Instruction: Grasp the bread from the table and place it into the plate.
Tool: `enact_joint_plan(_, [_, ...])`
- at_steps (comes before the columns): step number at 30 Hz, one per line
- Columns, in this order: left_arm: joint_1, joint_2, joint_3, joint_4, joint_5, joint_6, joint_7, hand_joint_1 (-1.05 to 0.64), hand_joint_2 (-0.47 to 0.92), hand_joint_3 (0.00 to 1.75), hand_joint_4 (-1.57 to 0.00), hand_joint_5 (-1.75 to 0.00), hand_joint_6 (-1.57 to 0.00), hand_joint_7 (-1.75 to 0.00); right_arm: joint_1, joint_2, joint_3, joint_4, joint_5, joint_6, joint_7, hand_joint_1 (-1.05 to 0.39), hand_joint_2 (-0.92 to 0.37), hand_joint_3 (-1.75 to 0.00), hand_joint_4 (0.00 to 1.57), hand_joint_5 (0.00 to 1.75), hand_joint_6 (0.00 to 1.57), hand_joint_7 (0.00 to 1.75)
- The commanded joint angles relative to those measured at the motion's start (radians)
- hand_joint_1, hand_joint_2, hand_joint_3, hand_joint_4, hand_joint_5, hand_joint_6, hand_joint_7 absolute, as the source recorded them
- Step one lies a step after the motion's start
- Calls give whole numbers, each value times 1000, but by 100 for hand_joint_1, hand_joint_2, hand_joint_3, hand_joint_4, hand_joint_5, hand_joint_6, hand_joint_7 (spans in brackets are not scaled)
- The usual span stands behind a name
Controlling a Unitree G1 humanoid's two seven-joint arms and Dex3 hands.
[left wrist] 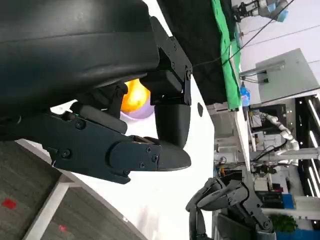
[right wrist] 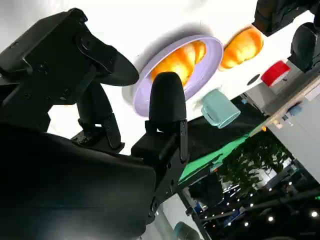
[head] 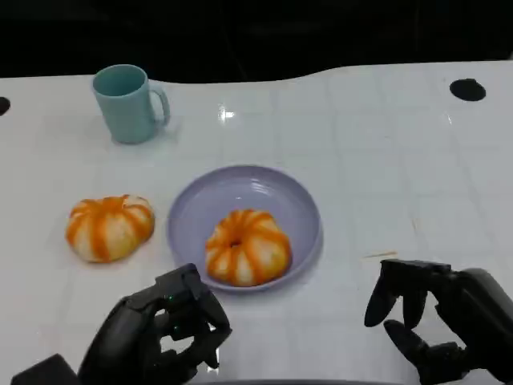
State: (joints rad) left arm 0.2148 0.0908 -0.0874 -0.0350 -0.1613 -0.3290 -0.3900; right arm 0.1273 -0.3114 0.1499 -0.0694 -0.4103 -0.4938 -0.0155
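No text, label, brand, number or sign can be read in any of the views.
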Motion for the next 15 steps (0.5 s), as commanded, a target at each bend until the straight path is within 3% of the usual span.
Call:
enact_joint_plan(1, [4,20,10,0,-9,1,-8,-49,92,31,-70,-175,-59,-158,10,5,-12,17,-18,-19,-31,-2,-29,-134,73,175,61,150])
enact_joint_plan(15, [-5,23,29,37,-22,-28,-16,-50,92,30,-68,-175,-59,-156,-3,9,-4,75,-58,-46,-77,0,-22,-139,76,175,63,154])
